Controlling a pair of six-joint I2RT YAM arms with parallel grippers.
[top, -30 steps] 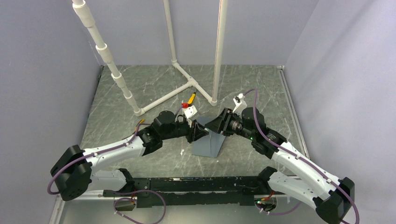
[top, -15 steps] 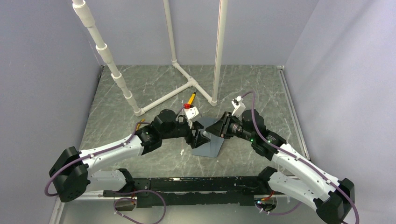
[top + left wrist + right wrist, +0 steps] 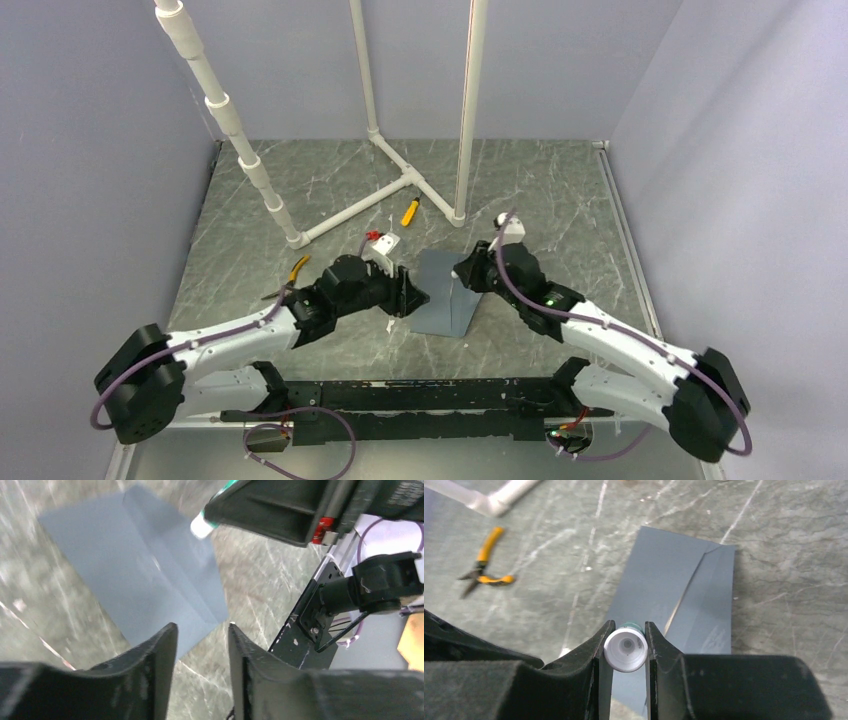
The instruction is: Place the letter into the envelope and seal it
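The slate blue-grey envelope lies flat on the marble table, with a diagonal flap crease showing in the right wrist view. My right gripper is shut on a small green tube with a white end and holds it low over the envelope's upper right part. My left gripper is open and empty, just off the envelope's left edge. In its own view the fingertips hover at the envelope's near corner. The letter is out of view.
A white pipe frame stands on the table behind the envelope. A yellow-handled tool lies near its base. Orange-handled pliers lie just behind my left arm. Grey walls close in both sides.
Both grippers were together above the envelope. My left gripper has drawn back to the left and down, jaws parted and empty. My right gripper has dropped lower over the envelope with the tube.
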